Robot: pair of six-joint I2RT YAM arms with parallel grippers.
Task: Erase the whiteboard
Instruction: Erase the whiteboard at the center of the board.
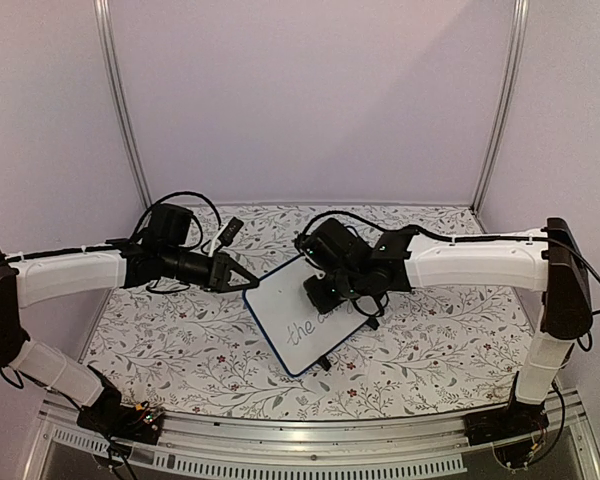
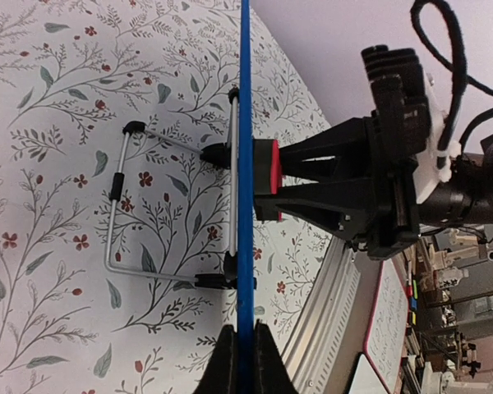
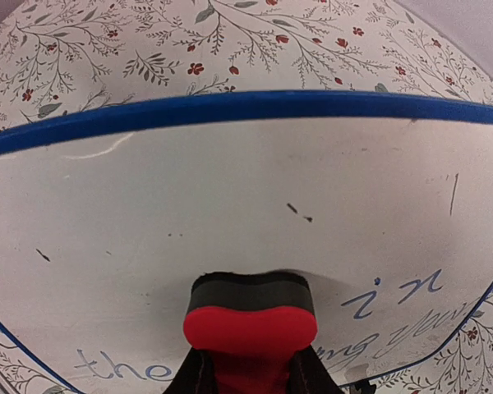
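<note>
Right wrist view, right claw (image 3: 248,373) grasping red eraser (image 3: 251,328) pressed on whiteboard (image 3: 230,189), left claw (image 2: 245,341) clamping its frame

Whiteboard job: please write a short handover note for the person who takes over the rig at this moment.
Left gripper: shut on the blue frame edge of the whiteboard, steadying it.
Right gripper: shut on the red eraser, with its dark pad against the board face.
Whiteboard: in the middle of the table, propped on its wire stand.
Done: the face beyond the eraser is wiped, apart from a few specks.
Left: wipe the blue writing beside and behind the eraser ("the", "in" and more).
</note>
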